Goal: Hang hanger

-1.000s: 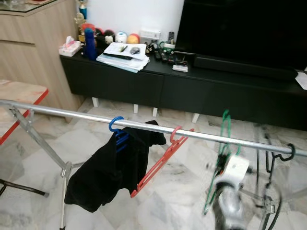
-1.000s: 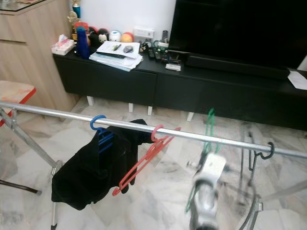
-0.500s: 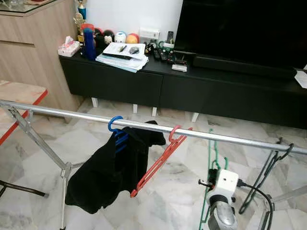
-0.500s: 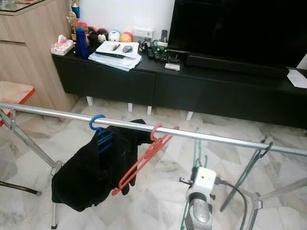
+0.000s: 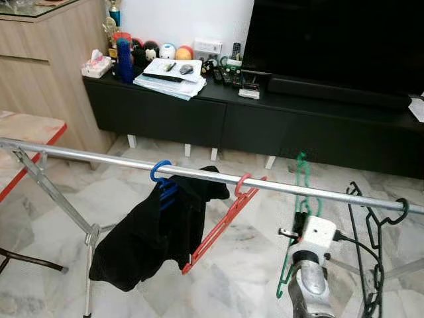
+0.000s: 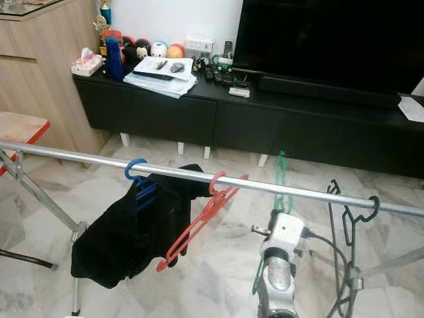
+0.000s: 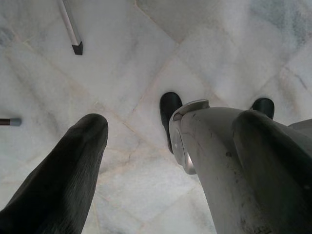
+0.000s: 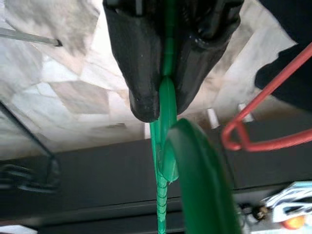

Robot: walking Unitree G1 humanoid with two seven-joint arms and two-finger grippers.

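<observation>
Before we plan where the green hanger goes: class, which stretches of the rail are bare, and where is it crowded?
Bare rail runs from the left leg to the blue hanger, and between the red hanger and black hanger, where the right claw holds the green hanger. Blue hanger, black garment and red hanger crowd together.

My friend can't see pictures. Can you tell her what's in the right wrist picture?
Two black fingers are shut on a green hanger, whose hook curves close to the camera. Behind it are a red hanger, a black garment, a marble floor and a dark cabinet.
</observation>
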